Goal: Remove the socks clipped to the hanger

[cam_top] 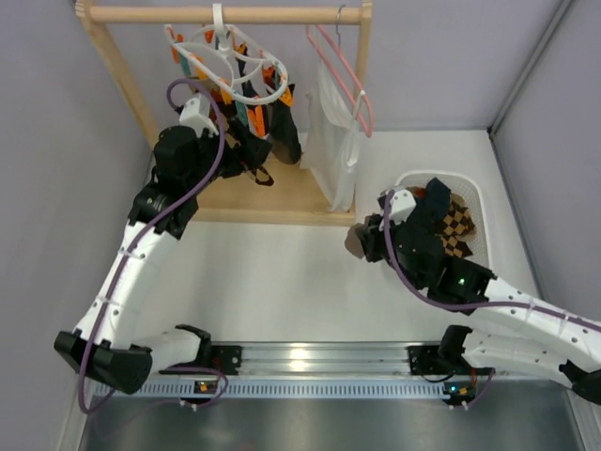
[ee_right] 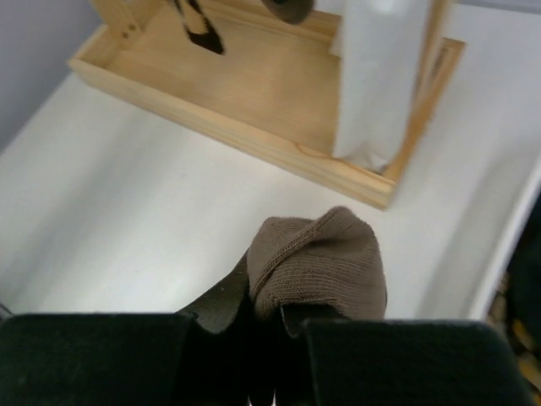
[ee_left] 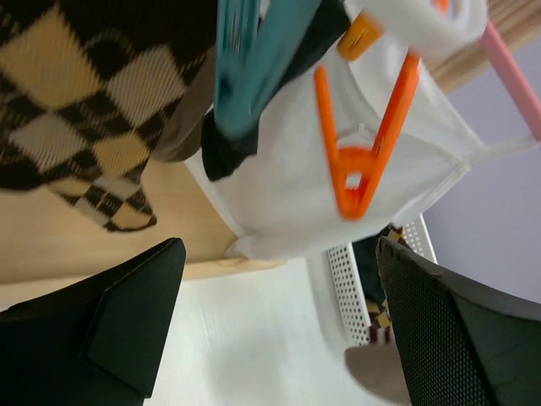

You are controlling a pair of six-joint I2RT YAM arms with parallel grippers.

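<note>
The white plastic ring hanger [cam_top: 222, 42] is up above the left jaws, which are wide open and hold nothing. A soft diamond sock [ee_left: 76, 101], brown and tan, hangs just over them, near a smooth orange peg [ee_left: 353, 188]. The right jaws pinch a knitted grey-brown sock [ee_right: 325, 262].

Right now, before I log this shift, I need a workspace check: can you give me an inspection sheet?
Surface: white table, wooden rack standing on it.
Job's things: hanger hooked on the rack, argyle sock and dark sock hanging from it; other socks lie in basket.
Clutter: white garment on pink wire hanger.
Grippers: left gripper open near orange clothespin; right gripper shut on grey-brown sock.
Cables: purple cables along both arms.
Surroundings: grey walls.
</note>
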